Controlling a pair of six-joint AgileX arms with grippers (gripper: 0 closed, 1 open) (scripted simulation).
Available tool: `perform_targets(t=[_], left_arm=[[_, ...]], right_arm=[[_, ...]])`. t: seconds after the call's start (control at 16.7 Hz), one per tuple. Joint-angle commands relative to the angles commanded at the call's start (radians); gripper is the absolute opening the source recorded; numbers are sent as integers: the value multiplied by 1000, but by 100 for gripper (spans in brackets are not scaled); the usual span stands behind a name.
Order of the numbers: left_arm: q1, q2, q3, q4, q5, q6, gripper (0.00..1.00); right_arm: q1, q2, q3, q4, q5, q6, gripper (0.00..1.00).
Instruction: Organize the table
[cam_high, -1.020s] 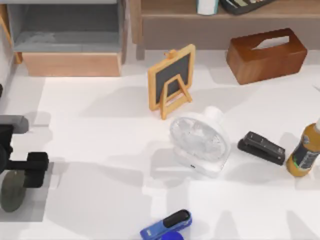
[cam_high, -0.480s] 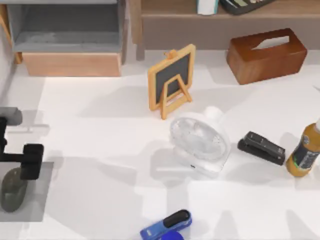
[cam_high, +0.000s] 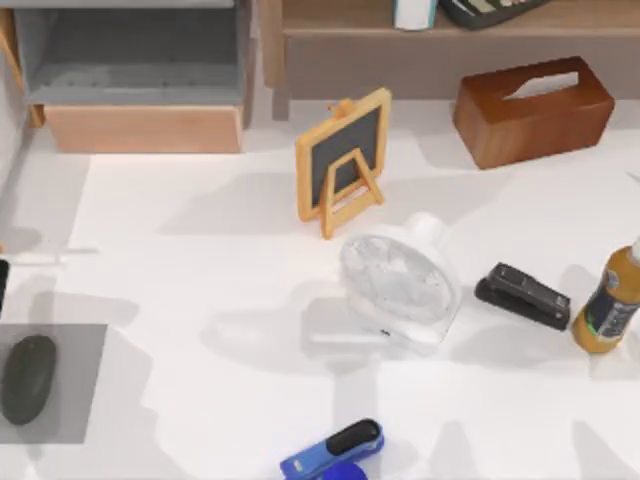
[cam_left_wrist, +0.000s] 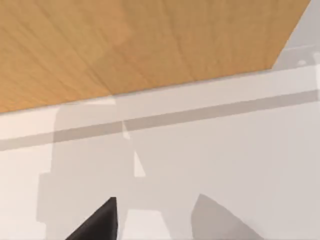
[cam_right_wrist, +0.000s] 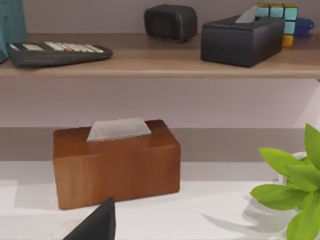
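Mouse (cam_high: 27, 378) sits on grey mat (cam_high: 45, 383), table (cam_high: 200, 300) left edge.
Grippers' fingers: can't tell, either arm.

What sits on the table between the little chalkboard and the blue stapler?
In the top view, the white fan lies on the table between the chalkboard and the blue stapler.
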Motion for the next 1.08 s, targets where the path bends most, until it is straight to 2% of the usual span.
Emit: perform_targets(t=[0.3, 0.54, 0.84, 1.08], left_arm=[[203, 88, -103, 472, 154, 335, 100], [320, 186, -173, 858, 286, 610, 100], [388, 308, -213, 1283, 442, 909, 100], [398, 380, -219, 1517, 533, 1073, 100]], right_arm=[[0, 0, 0, 0, 0, 0, 100], [0, 0, 0, 0, 0, 0, 100], [0, 0, 0, 0, 0, 0, 100], [0, 0, 0, 0, 0, 0, 100]])
